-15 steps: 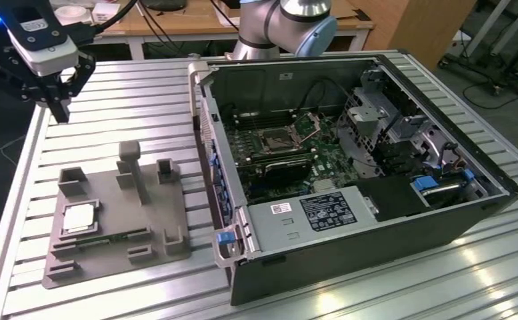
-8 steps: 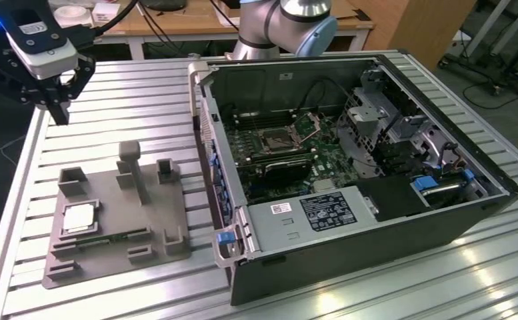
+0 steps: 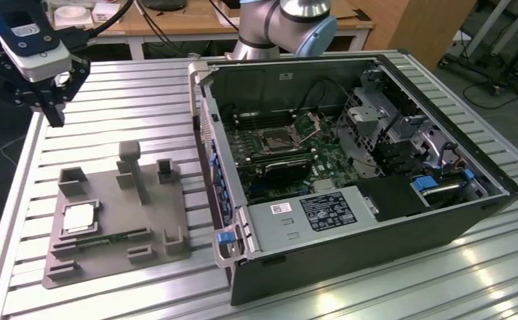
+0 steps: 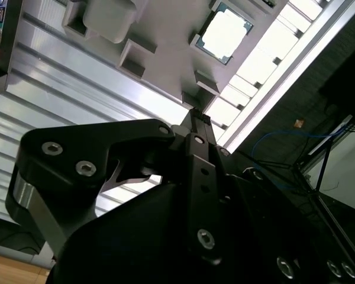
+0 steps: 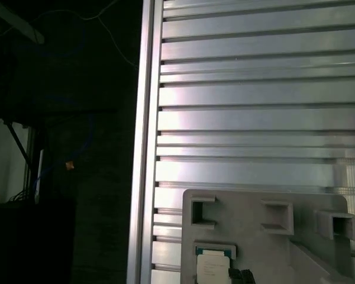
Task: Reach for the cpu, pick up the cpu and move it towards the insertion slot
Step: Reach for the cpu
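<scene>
The gripper (image 3: 53, 110) hangs up in the air over the edge of the metal table (image 3: 134, 87). It is not touching anything. It is shut. It does not have the cpu (image 3: 79, 218). The cpu lies flat in its little pocket on the grey plate (image 3: 117, 200), down below the hand and a bit in front of it. Both wrist views look down on its shiny top (image 4: 226, 32) (image 5: 216, 266). The insertion slot (image 3: 277, 140) is well apart from the hand, inside the open computer case (image 3: 375, 220), past the plate and past the case wall. I think a few things could go wrong. The cpu is thin and flat, so a grab that is not straight could make it tip or slip out. Tall blocks stand close to the pocket, and the hand could bump them if it comes down a little to one side. The case wall stands between the hand and the slot, so a low carry could knock the cpu against it.
</scene>
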### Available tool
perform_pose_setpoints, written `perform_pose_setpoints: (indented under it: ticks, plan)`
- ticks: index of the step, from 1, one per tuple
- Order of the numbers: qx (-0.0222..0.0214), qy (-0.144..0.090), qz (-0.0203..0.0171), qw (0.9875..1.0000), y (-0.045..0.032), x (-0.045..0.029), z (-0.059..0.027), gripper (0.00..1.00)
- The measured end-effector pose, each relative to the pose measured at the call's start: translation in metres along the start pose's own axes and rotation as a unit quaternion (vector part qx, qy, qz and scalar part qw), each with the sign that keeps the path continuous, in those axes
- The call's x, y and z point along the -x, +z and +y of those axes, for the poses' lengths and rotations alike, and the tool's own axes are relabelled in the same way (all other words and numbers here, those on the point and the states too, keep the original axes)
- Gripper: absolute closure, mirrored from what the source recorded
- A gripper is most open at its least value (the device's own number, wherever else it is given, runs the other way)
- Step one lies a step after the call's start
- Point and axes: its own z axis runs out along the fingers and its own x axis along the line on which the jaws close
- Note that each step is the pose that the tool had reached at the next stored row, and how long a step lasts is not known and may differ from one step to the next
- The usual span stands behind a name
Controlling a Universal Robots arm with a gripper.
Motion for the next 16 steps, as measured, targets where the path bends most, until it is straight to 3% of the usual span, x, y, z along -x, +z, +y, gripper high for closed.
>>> perform_pose_setpoints:
  ticks: [4,16]
  plan:
    - [0.0000,0.000,0.0001,1.0000,0.0001,-0.0053,0.0001,0.89]
    - [0.0000,0.000,0.0000,1.0000,0.0002,-0.0056,-0.0004,0.89]
